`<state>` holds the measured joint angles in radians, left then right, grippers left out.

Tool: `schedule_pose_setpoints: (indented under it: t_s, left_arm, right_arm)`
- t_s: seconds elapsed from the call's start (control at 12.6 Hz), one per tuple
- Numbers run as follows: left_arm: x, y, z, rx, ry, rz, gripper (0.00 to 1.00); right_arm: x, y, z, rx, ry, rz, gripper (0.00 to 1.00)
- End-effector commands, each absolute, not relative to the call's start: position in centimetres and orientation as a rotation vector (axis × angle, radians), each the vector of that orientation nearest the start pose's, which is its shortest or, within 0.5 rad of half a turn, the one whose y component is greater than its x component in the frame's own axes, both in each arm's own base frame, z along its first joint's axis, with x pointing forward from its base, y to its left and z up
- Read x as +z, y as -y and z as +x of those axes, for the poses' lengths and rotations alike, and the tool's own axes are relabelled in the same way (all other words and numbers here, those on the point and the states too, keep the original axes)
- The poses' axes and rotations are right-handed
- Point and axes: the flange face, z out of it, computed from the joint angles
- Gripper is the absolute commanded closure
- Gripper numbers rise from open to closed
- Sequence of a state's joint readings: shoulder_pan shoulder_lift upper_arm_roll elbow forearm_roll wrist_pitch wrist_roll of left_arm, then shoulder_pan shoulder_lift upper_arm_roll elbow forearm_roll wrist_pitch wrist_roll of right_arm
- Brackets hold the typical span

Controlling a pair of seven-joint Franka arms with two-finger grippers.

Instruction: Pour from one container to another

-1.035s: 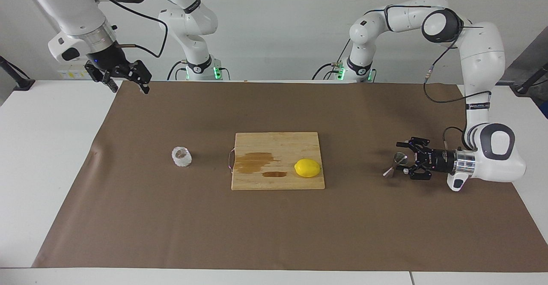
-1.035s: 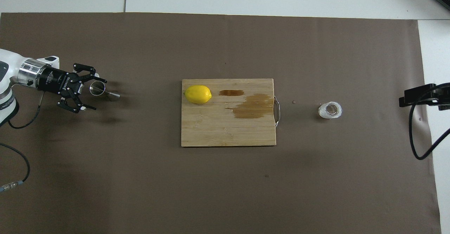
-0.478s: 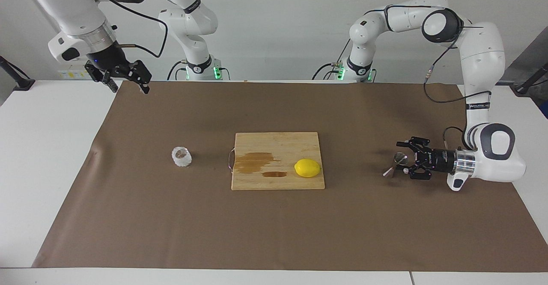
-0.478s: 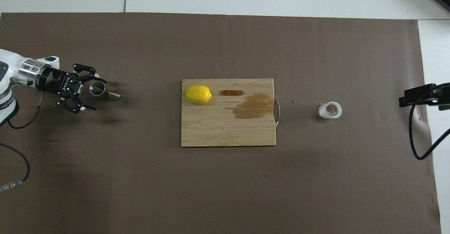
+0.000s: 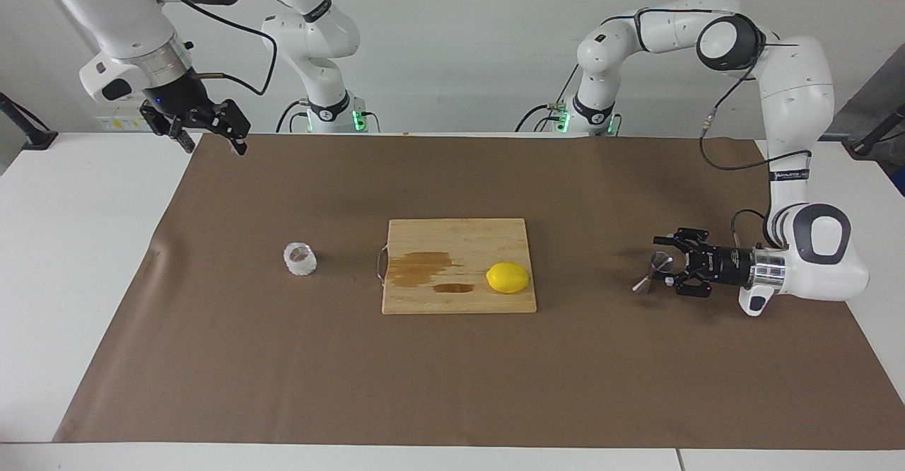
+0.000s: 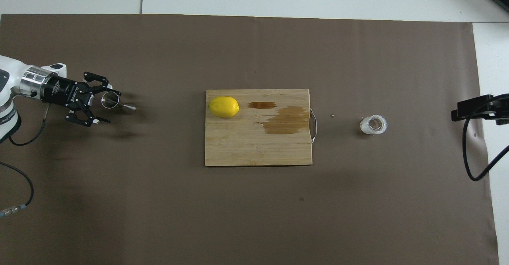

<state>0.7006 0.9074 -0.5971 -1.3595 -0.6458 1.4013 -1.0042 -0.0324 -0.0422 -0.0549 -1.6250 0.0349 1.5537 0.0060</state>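
The clear faceted glass cup (image 5: pixel 300 259) stands on the brown mat toward the right arm's end; it also shows in the overhead view (image 6: pixel 373 124). The silver hourglass jigger (image 5: pixel 655 270) stands on the mat toward the left arm's end, also seen from overhead (image 6: pixel 116 102). My left gripper (image 5: pixel 664 264) lies low and level, open, with its fingers on either side of the jigger's upper cone, not clamped; overhead (image 6: pixel 112 107) shows the same. My right gripper (image 5: pixel 214 147) is open and empty, raised over the mat's edge near its base, well apart from the cup.
A wooden cutting board (image 5: pixel 459 234) with a metal handle lies mid-table, carrying a yellow lemon (image 5: pixel 508 277) and brown wet stains (image 5: pixel 421 267). The brown mat (image 5: pixel 452 386) covers most of the white table.
My left gripper's fingers have drawn in slightly around the jigger. The right arm, cup and jigger have not moved.
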Motion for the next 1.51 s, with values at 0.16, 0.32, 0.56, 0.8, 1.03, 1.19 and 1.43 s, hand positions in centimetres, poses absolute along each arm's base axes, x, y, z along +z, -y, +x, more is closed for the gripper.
schedule_pose_setpoints:
  t_s: [0.16,0.32,0.56,0.8,1.03,1.19,1.43]
  left_arm:
    - [26.36,-8.66,66.06,-1.296,-1.225,1.632,0.13]
    - [26.45,-8.56,66.17,-1.290,-1.225,1.626,0.16]
    - [26.37,-8.95,66.11,-1.288,-1.228,1.620,0.24]
    - [26.42,-9.08,66.08,-1.291,-1.233,1.615,0.32]
    - [26.56,-9.37,66.07,-1.293,-1.235,1.600,0.69]
    - [26.75,-9.22,66.10,-1.295,-1.233,1.599,0.92]
    - [26.83,-9.09,66.13,-1.299,-1.223,1.589,1.00]
  right_arm:
    - [62.40,4.36,53.51,0.056,-0.162,-3.083,0.00]
    - [62.40,4.36,53.51,0.056,-0.162,-3.083,0.00]
    - [62.48,4.36,53.53,0.051,-0.162,-3.083,0.00]
    - [62.40,4.36,53.51,0.056,-0.162,-3.083,0.00]
    - [62.40,4.36,53.51,0.056,-0.162,-3.083,0.00]
    - [62.41,4.36,53.52,0.054,-0.162,-3.083,0.00]
    - [62.41,4.28,53.53,0.054,-0.159,-3.083,0.00]
